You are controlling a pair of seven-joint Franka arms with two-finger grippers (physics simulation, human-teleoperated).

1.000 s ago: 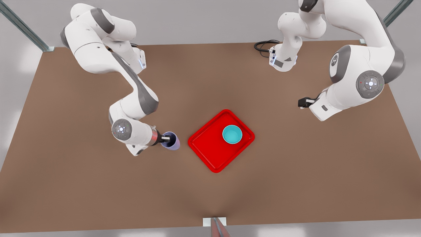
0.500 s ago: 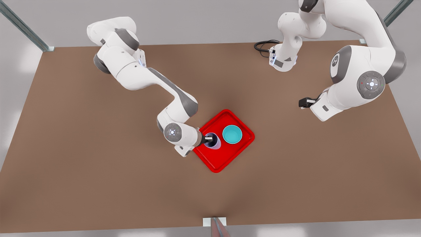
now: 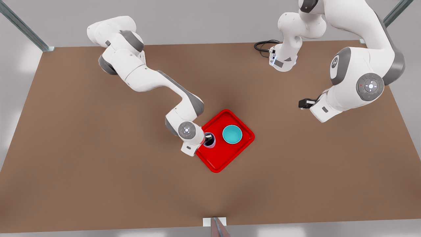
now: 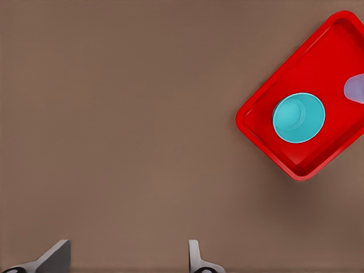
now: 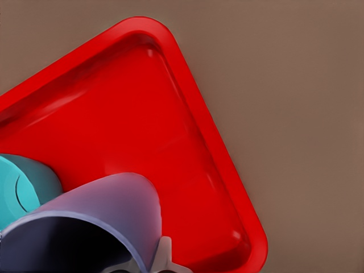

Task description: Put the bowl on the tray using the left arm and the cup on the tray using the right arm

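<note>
Tabletop (image 3: 98, 171): plain matte brown surface, running wide to every side of the work area. Pale grey room surround beyond its edges. Metal frame struts (image 3: 23, 26) stood at the far corners, and a small white bracket (image 3: 214, 221) sat at the near edge. A black cable (image 3: 263, 46) lay looped on the tabletop beside the base of the arm on the front view's right.

Tray (image 3: 227, 154): red, rectangular, low-rimmed, set cornerwise near the middle of the tabletop.

Bowl (image 3: 232, 134): teal, upright on the tray, in the part toward the front view's right.

Cup (image 3: 210, 139): lavender, over the tray's part toward the front view's left, just beside the bowl. Whether its base touched the tray floor could not be told.

Right gripper (image 3: 208, 138): at the cup on the front view's left; in the right wrist view a finger (image 5: 163, 256) lay against the outside of the cup wall, the gripper clamped on the rim.

Left gripper (image 4: 128, 257): raised over bare tabletop, well apart from the tray, fingers spread wide and holding nothing. That arm waited on the front view's right.
</note>
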